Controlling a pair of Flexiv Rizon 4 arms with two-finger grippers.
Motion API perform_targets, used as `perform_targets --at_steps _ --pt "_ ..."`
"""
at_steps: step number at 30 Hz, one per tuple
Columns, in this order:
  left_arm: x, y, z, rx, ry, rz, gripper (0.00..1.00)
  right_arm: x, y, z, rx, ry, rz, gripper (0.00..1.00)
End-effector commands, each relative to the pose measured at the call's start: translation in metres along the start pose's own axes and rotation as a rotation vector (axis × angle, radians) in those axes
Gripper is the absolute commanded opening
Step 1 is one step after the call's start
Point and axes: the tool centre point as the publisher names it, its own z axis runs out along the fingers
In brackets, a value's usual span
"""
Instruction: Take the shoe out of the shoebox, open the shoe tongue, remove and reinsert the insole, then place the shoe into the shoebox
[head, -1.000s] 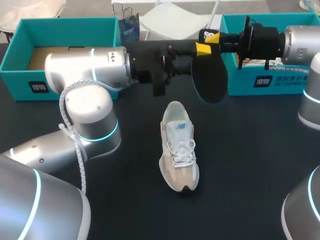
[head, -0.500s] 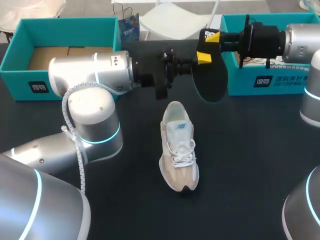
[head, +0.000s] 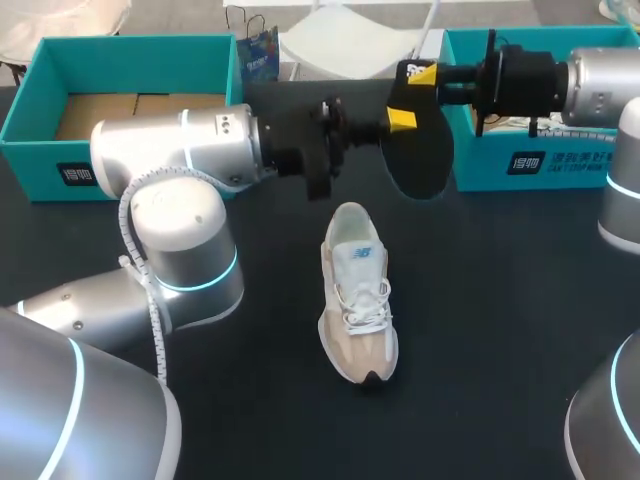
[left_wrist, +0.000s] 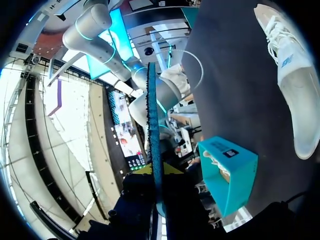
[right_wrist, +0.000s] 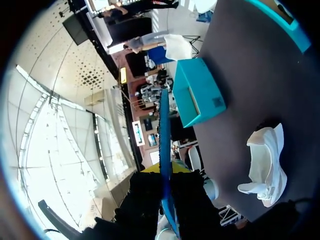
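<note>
Since reinsertion looks like the step in hand, the thin dark oval foam insole (head: 422, 165) hangs in the air just beyond the heel opening of the beige-and-white laced running shoe (head: 357, 300). That shoe lies sole-down on the black table (head: 500, 330). An open teal cardboard shoebox (head: 25, 120) stands at the far left and a second teal box (head: 480, 165) at the far right. Both arms share the insole, probably to re-grip it for feeding in. The left gripper (head: 398, 118) and the right gripper (head: 420, 72) each have their fingers drawn nearly together. Each pinches the thin sheet from both sides, so the wrist views see it edge-on.
</note>
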Motion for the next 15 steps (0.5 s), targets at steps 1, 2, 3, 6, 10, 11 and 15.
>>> perform_targets --at_steps 1,2,3,6,10,11,15 --pt "-0.006 -0.001 -0.008 0.008 -0.004 -0.025 0.0 -0.003 -0.01 -0.016 -0.016 -0.033 -0.067 1.0" --pt "-0.007 0.0 -0.011 0.007 -0.005 -0.034 0.0 -0.004 -0.012 -0.023 -0.018 -0.032 -0.127 1.0" --pt "-0.007 0.0 -0.014 0.008 -0.005 -0.034 0.0 -0.004 -0.016 -0.028 -0.017 -0.029 -0.155 1.0" --pt "-0.008 0.0 -0.018 0.008 0.008 -0.043 0.0 -0.004 -0.022 -0.034 -0.007 -0.024 -0.196 1.0" --pt "-0.008 0.0 -0.022 0.013 0.014 -0.047 0.0 -0.005 -0.028 -0.042 0.0 -0.015 -0.232 1.0" --pt "-0.008 0.0 -0.022 0.013 0.014 -0.047 0.0 -0.005 -0.028 -0.042 0.0 -0.015 -0.232 1.0" --pt "-0.009 0.001 -0.033 0.0 0.021 -0.073 0.0 -0.007 -0.046 -0.062 0.046 -0.036 -0.3 1.0"
